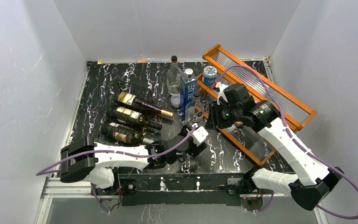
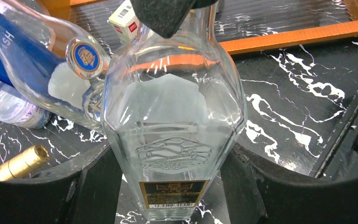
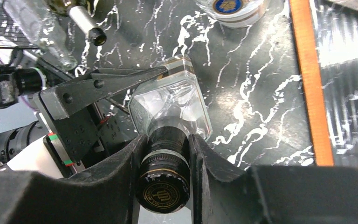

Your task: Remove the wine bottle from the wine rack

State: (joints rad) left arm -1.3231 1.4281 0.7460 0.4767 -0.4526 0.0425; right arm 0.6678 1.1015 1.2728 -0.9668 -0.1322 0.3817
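Note:
The black wire wine rack [image 1: 121, 91] stands on the left of the marble table, with three dark wine bottles [image 1: 135, 117] lying in it, necks pointing right. Its wires also show in the right wrist view [image 3: 0, 28]. A clear glass bottle [image 1: 194, 113] is held tilted above the table, right of the rack. My left gripper [image 1: 196, 136] is shut on its lower body [image 2: 172, 116], fingers on both sides. My right gripper [image 1: 213, 117] is shut on its black capped neck [image 3: 165, 182] from above. Neither gripper touches the wine bottles.
An orange wood-framed shelf [image 1: 261, 93] lies at the right. A blue carton [image 1: 188, 86], a tall clear bottle [image 1: 174, 74] and a blue-lidded can [image 1: 209, 73] crowd behind the held bottle. A gold-foil wine bottle tip [image 2: 21, 163] shows at the left.

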